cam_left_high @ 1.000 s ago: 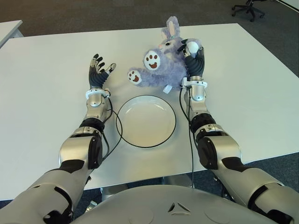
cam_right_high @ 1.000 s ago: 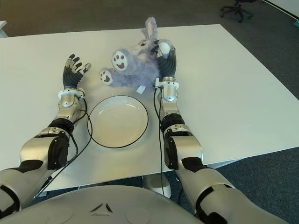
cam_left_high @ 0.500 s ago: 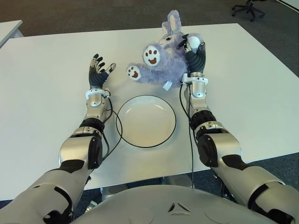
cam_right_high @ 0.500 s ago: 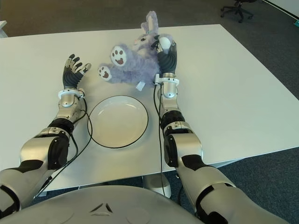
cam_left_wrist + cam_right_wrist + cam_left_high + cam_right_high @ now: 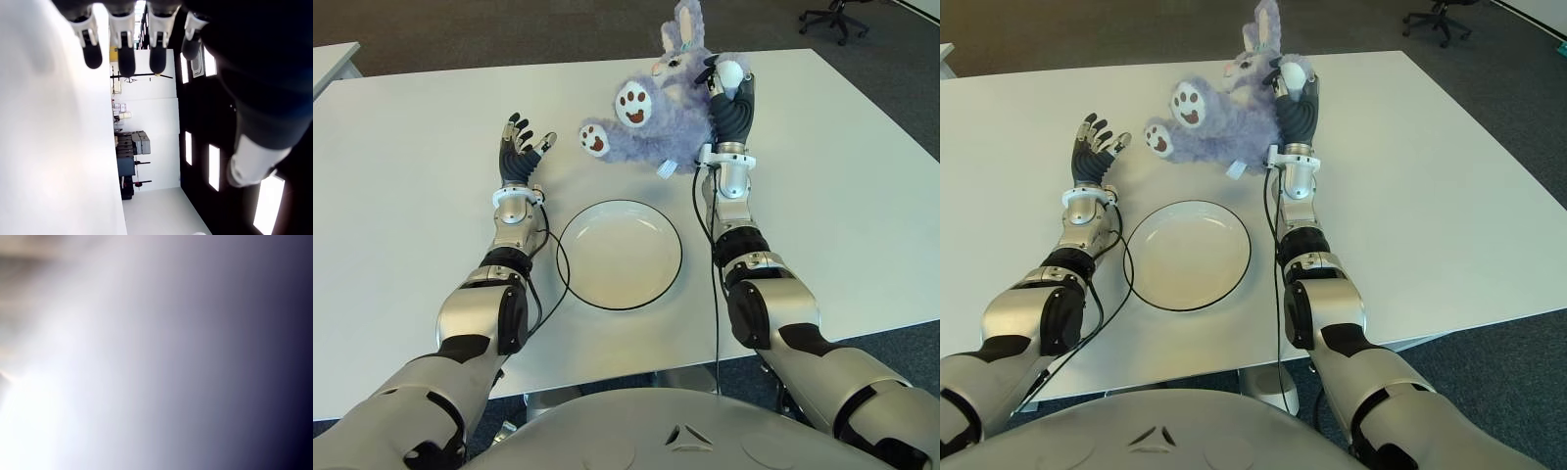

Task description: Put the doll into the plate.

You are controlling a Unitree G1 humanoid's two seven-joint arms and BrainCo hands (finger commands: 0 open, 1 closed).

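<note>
— Doll [image 5: 658, 119] position? Where is it?
— Right hand [image 5: 728, 103] has closed on it, held toward the desk's [image 5: 401, 196] far edge, beyond the plate [image 5: 620, 254], probably for carrying over.
— Left hand [image 5: 519, 157]?
— Fingers spread, empty, beside the plate's left.

- Bare white table [image 5: 411, 137] all around; open room to the far left and far right for either arm.
- Plate [image 5: 620, 254] sits between the two forearms, nothing in it, clear from above.
- Doll [image 5: 651, 117] gripped in right hand [image 5: 726, 98], up beyond the plate's far rim; bare strip of table between them.
- Left hand [image 5: 520, 152] upright, fingers spread, left of the doll's feet and apart from them; flanks the plate's left far side.
- Black cable [image 5: 553, 257] loops beside the plate's left rim.
</note>
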